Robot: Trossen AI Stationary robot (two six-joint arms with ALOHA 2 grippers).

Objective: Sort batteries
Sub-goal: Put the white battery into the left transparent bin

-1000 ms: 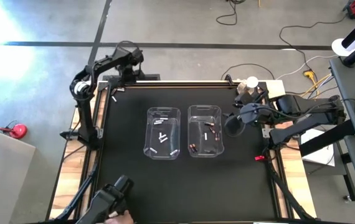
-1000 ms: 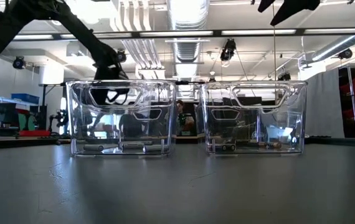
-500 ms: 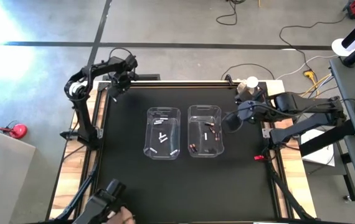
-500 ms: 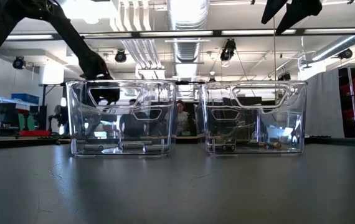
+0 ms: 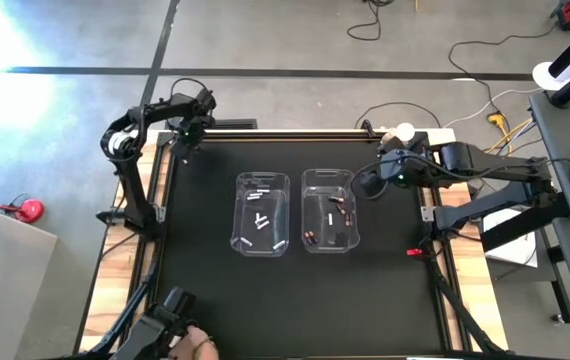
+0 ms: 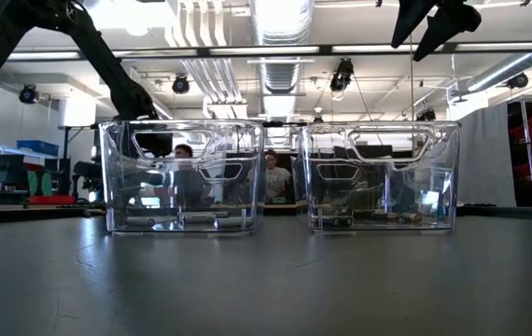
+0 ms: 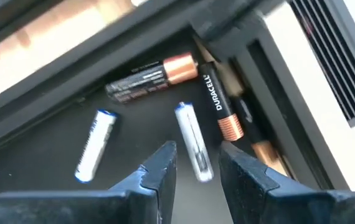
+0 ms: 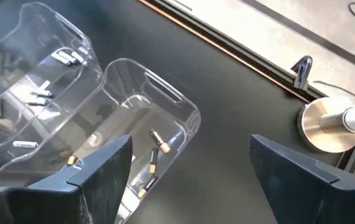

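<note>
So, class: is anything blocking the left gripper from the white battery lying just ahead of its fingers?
Nothing visible does. The left gripper is open, with the white battery directly ahead on bare mat; the dark Duracell battery lies beside it, near the frame rail.

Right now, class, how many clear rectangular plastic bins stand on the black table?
2: the left clear rectangular plastic bin holds white batteries; the right bin beside it holds dark copper-ended batteries.

Two clear bins [image 6: 184, 175] (batteries [image 6: 343, 221] inside)

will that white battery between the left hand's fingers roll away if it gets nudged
Probably: the white battery is a smooth cylinder lying flat on the mat, so a sideways nudge should roll it. It looks stiff. The left hand is open astride it, so closing fingers should trap it.
</note>
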